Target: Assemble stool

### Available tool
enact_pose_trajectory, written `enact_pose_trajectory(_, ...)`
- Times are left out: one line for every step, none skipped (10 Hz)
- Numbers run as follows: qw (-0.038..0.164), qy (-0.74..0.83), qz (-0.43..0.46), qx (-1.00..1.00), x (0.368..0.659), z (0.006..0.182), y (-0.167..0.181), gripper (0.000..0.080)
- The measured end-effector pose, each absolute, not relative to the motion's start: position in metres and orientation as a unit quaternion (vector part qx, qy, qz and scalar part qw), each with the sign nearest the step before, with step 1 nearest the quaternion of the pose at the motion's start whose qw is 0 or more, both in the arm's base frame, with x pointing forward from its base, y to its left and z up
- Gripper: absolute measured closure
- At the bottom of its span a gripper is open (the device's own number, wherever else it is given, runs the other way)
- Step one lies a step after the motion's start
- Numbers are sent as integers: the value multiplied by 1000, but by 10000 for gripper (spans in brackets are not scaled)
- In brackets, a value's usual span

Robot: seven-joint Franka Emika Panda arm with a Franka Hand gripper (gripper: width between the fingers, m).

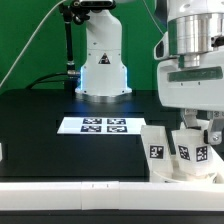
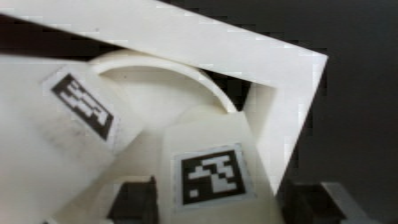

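- At the exterior view's left the black table (image 1: 40, 120) lies bare, with the robot base (image 1: 101, 70) standing behind it; this is the widest free room for moving.
- Near the middle lies the marker board (image 1: 103, 125), flat and well apart from the work.
- At the exterior view's right, against the white wall strip (image 1: 80, 193) along the near edge, sit the stool parts: tagged legs (image 1: 158, 150) standing upright on the round seat (image 2: 169, 85).
- The gripper (image 1: 192, 128) stands over one stool leg (image 2: 210, 160); its jaws seem about half open and pinching that leg, which fills the wrist view between the fingers (image 2: 334, 205).
- Judged by look, the parts are light, stiff, smooth plastic, likely slippery; flat leg sides offer the surest hold.
- The wall strip and neighbouring legs crowd the right; lifting straight up looks safest.
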State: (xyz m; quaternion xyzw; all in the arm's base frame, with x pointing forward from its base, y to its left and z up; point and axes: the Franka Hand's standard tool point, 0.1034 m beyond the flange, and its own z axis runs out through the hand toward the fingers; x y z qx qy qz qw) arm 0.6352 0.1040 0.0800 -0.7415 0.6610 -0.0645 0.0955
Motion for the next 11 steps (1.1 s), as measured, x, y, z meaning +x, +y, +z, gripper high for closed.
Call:
enact_pose_trajectory(99, 683, -61, -721, 635, 80, 105, 456)
enact_pose_trajectory(106, 713, -57, -691, 636, 80, 105, 456)
enact_pose_trajectory(123, 754, -59, -642, 637, 80, 103, 456)
enact_pose_trajectory(139, 802, -51, -579, 637, 81, 104, 456)
enact_pose_trajectory(151, 836, -41, -527, 638, 81, 104, 456)
enact_pose_trajectory(156, 853, -33, -496, 638, 81, 103, 456)
enact_pose_trajectory(165, 886, -25, -432, 639, 80, 102, 456)
enact_pose_trajectory(171, 894, -23, -414, 641, 79, 100, 456)
enact_pose_trajectory(175, 901, -18, -396, 640, 79, 98, 456)
enact_pose_trajectory(178, 906, -14, -384, 640, 79, 96, 456)
enact_pose_trajectory(178, 908, -11, -379, 640, 79, 95, 456)
